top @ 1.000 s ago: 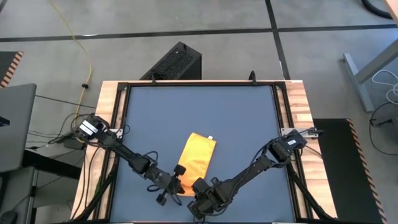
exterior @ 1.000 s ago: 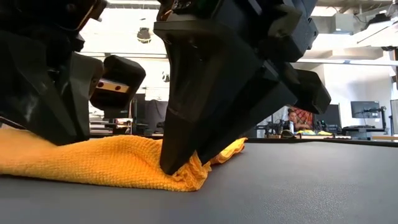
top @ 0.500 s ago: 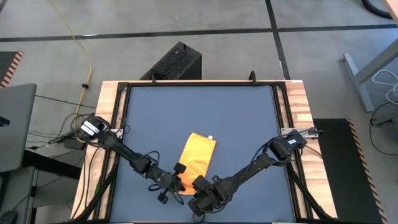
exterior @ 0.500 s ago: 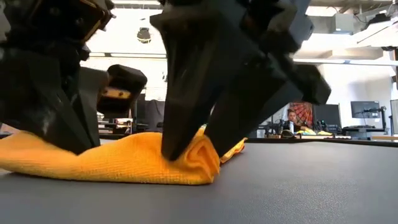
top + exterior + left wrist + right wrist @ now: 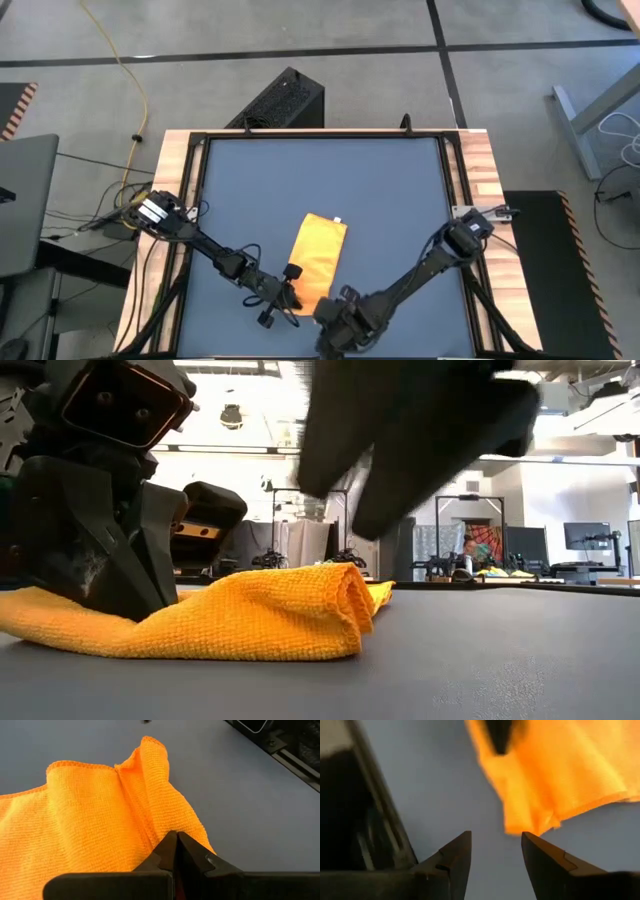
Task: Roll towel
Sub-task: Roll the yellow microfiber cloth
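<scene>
Towel: the towel lies on the table, in the near half, slightly left of centre, folded into a long strip.
Near end: one short fold turned over, a soft hump in the low view. That's the first turn at most, I'd say.
Left gripper: the left gripper is down on the near end of the cloth, fingers pinched tight together; whether any fabric is caught between them, I can't tell.
Right gripper: the right gripper is off the towel, jaws spread and empty, hanging just beyond the near edge of the cloth.
Done: only the start of a roll.
Left to do: nearly the whole strip is flat, right up to the far end.
</scene>
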### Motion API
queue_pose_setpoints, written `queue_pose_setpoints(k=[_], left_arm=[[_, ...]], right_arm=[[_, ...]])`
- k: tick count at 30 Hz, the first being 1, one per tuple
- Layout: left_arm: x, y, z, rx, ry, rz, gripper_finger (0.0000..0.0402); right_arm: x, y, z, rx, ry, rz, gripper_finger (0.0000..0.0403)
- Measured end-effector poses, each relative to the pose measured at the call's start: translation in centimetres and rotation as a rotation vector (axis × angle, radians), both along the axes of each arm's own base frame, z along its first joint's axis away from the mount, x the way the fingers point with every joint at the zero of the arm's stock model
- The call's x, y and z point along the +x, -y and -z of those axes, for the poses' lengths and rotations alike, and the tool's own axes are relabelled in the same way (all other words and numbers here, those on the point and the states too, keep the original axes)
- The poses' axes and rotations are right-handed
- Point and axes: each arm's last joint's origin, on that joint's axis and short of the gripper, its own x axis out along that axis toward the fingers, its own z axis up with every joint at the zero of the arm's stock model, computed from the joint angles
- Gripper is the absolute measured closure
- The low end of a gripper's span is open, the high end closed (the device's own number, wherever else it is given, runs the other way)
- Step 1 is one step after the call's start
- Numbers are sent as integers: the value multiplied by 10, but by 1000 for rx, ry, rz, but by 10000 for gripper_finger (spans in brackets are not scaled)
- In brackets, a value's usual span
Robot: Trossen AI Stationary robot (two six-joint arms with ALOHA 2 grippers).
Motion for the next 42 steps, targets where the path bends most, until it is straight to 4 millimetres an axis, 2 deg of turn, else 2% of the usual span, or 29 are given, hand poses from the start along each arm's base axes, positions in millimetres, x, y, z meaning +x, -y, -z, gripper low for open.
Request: queue_pose_setpoints(k=[8,12,14,18,29,35,42], left_arm=[[1,-2,1,-10,-15,-2,401],[1,-3,1,-12,-17,1,401],[1,-3,1,-13,-16,0,401],[1,-4,1,-17,-23,3,401],[1,-4,2,-18,-28,5,402],[1,-4,2,-17,-29,8,401],[1,-4,2,-30,-32,22,401]], right_arm=[[-15,-29,8,-432,146,-294,213],[-15,-39,25,-563,145,-453,213],[-14,-40,37,-610,117,-483,213],[-12,-36,41,-695,121,-444,213],[-2,-28,54,-664,85,-452,213],[0,-25,55,-675,78,-428,218],[0,-20,55,-691,67,-384,284]])
